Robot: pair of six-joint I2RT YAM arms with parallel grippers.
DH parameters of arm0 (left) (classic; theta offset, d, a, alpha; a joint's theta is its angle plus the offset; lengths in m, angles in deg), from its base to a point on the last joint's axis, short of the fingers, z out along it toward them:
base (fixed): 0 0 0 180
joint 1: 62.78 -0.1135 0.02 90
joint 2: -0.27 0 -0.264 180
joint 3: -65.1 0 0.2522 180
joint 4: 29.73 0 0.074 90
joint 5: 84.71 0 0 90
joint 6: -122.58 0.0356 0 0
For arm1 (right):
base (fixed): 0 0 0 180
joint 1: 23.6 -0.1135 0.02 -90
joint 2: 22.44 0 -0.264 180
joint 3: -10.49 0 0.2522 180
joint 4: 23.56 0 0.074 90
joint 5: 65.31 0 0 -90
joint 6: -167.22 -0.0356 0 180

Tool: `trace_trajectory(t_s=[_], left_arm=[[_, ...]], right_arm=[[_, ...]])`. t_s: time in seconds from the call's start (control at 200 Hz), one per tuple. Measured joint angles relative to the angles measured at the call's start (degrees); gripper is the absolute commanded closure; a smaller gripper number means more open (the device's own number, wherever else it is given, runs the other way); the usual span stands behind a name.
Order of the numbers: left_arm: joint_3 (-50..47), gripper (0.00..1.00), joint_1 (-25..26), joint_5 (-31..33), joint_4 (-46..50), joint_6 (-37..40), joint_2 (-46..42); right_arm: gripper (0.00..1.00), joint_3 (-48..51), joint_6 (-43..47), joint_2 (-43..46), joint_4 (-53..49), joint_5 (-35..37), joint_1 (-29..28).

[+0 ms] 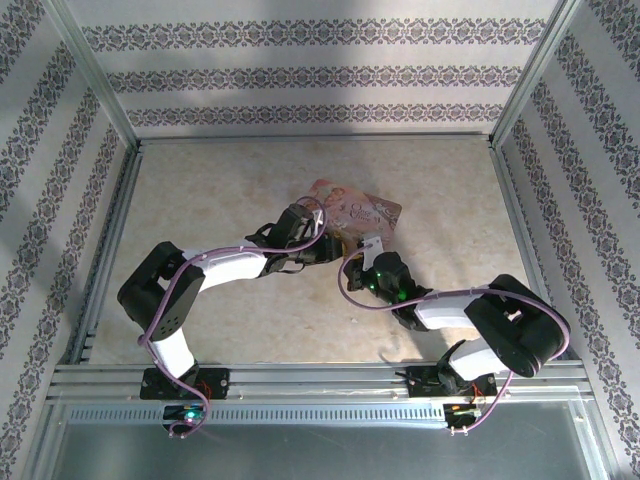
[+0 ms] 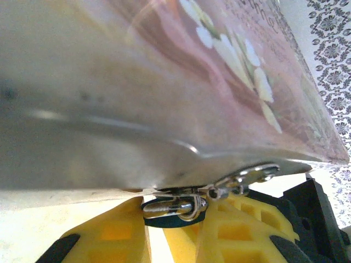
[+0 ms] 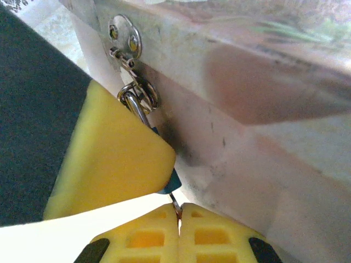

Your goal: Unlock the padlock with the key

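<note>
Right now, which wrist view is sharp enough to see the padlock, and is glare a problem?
Left wrist: padlock fairly sharp, small glints on it; tin close up is blurred. Right wrist: padlock shackle and hasp crisp, table below blown out white.

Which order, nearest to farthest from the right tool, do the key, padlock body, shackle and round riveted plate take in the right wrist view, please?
From the right tool:
1. key, gripped at its tip.
2. padlock body, blue, just above.
3. shackle, up and left.
4. round riveted plate, top left on the tin.
</note>
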Motion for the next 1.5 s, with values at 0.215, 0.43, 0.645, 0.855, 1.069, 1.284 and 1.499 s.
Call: trace_trajectory(t_s=[0.215,0.43,0.645,0.855,1.069,1.284,1.499], left_arm=[[0.0,0.88,0.0,0.4,-1.1,-1.0,0.0],[0.0,0.88,0.0,0.4,-1.9,-1.8,0.0],[-0.2,0.88,-0.3,0.2,-3.0,-2.7,0.1],[-0.2,0.88,-0.3,0.0,-3.6,-2.9,0.5],[-1.3,0.88,-0.3,0.0,-4.9,-3.0,1.7],[-3.3,0.88,0.1,-1.6,-6.9,-4.4,4.5],[-3.4,0.84,0.9,-1.5,-7.3,-4.2,6.2]], right_arm=[[1.0,-0.3,-0.3,0.2,0.0,-2.5,1.2],[1.0,-0.6,-1.3,0.9,-0.8,-2.9,1.6],[1.0,-1.0,-1.8,0.9,-1.0,-3.1,2.0],[1.0,-1.0,-2.7,0.9,-1.2,-3.2,2.2],[1.0,-0.9,-4.3,-1.3,-1.1,-2.6,1.5],[1.0,2.1,-5.9,-5.3,3.1,-2.5,0.0],[1.0,3.2,-6.9,-8.0,5.6,-2.8,-0.2]])
